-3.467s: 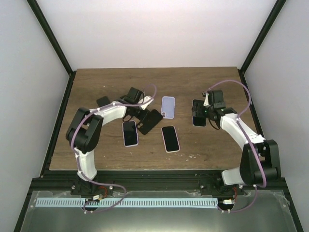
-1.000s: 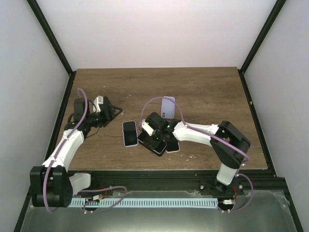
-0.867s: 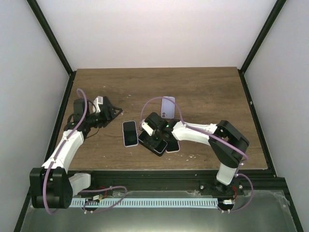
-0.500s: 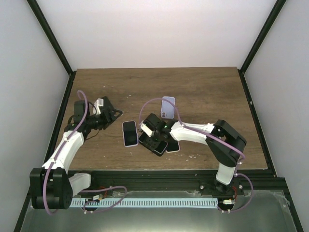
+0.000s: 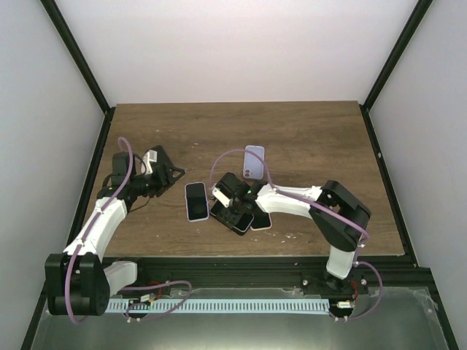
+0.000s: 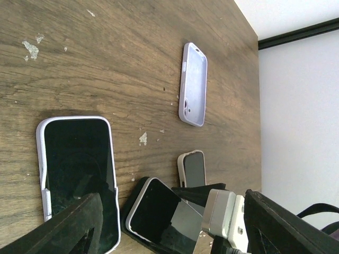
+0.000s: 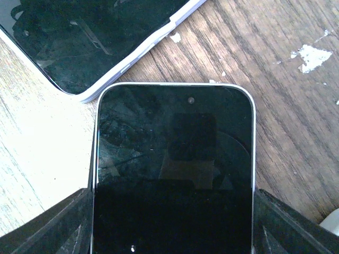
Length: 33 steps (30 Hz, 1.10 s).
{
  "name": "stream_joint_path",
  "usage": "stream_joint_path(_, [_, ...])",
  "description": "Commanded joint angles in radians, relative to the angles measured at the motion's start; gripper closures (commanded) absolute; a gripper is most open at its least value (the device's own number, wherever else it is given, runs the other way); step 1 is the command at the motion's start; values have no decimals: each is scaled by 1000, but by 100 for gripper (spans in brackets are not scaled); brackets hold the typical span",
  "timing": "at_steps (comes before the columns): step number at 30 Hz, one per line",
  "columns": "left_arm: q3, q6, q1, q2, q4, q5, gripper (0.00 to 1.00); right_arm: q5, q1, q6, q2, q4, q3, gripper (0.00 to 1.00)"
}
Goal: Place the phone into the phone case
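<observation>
**Phone gripped at the middle of the bench**

The phone [image 7: 172, 159] is a flat slab with rounded corners, a glossy black screen that mirrors the camera rig, a small lens dot near its top edge and a thin pale rim. It lies screen up near the front middle of the bench [image 5: 306, 131]. The right claw [image 7: 173, 194] straddles it, its black fingers set against the two long edges at about the phone's width.

In the left wrist view a dark slab [image 5: 219, 213] shows under and around the phone. I cannot tell whether it is a case or how far the phone sits in it.

The lilac phone case [image 6: 194, 84] is a smooth, soft-looking shell with a raised lip. It lies hollow side up farther back, apart from the phone.

The bench is brown wood with a strong grain and pale chipped flecks.

A white-rimmed phone [image 6: 78, 169] lies screen up just left of the gripped one, their corners close. A second phone in a pale case [image 6: 195, 168] sits on the far side, partly hidden by the right arm.

The left claw [image 6: 174, 196] hangs at the left, fingers spread wide with nothing between them.
</observation>
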<state>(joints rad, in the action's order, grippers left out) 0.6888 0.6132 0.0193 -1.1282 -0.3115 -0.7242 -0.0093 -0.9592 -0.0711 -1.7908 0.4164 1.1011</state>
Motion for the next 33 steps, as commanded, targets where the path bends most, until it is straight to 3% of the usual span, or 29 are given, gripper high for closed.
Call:
stream_joint_path(1, [-6,-12,-5,16,-11,-14,26,20,-10,10,-6,39,32,37])
stream_joint_path(6, [-6,-18,-5,16,-16,-15,27,20,-12,30,7,52,43,22])
stream_joint_path(15, [-40,-29,-1,27,-18,-29,34,-45,11,98,49,76,56,11])
stream_joint_path(21, [-58,-27,33,28,-7,-28,43,-84,41,118,50,69,35,20])
stream_joint_path(33, [-161,72,160,13,107,0,54,-144,84,128,2,34,-13,16])
